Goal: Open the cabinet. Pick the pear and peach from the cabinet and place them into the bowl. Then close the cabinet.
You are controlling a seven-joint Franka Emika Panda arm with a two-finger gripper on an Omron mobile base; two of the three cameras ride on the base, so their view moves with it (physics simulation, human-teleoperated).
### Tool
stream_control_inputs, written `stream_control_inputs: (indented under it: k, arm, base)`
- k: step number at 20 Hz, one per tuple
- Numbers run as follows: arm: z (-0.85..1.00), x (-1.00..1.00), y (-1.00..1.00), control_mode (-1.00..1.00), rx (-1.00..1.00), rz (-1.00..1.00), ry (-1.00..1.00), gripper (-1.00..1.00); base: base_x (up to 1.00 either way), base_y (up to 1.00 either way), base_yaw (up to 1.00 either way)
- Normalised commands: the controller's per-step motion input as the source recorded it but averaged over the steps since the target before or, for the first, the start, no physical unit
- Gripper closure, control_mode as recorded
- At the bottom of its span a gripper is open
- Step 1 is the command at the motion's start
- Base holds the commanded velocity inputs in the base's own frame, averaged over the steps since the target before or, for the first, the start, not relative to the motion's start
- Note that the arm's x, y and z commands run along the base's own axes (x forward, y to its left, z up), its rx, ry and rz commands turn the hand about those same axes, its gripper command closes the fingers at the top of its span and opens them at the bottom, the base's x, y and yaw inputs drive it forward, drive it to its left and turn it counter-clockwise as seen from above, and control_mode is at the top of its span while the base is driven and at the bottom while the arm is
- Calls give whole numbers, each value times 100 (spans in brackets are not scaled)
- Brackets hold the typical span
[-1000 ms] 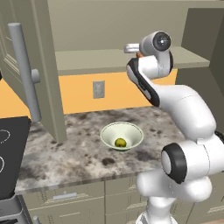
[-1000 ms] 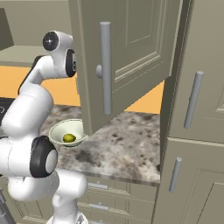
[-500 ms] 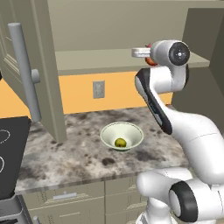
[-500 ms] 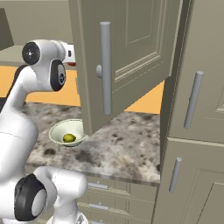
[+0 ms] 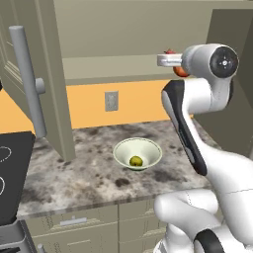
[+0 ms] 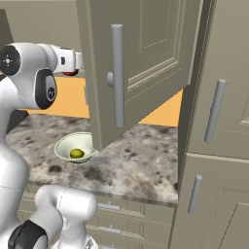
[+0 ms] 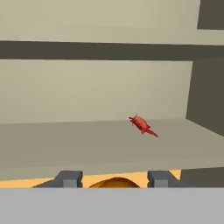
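Between the gripper's [image 7: 114, 178] parted fingertips sits the peach [image 7: 114, 182]; base views show the pear [image 5: 136, 161] bowled.

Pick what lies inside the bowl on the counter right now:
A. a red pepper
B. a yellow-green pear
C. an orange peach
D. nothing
B: the pear, small and yellow-green, sits at the bottom of the pale bowl in both base views.

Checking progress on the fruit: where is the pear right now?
The pear lies in the bowl on the counter, below the open cabinet.
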Motion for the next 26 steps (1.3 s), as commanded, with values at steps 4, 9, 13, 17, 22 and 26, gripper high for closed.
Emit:
stream_control_inputs:
  k: [4, 9, 13, 17, 22, 26]
  arm:
    - [-33, -52, 3, -100, 0, 0, 0, 100]
    - [-57, -62, 14, -100, 1, 0, 0, 100]
    - [-46, -56, 15, -100, 7, 1, 2, 100]
    - [-26, -14, 21, -100, 12, 0, 15, 100]
    - [-20, 0, 32, -100, 15, 0, 21, 100]
    - [-22, 2, 26, -100, 15, 2, 24, 100]
  base:
    - [0, 0, 0]
    - [0, 0, 0]
    - [0, 0, 0]
    - [0, 0, 0]
    - [0, 0, 0]
    - [0, 0, 0]
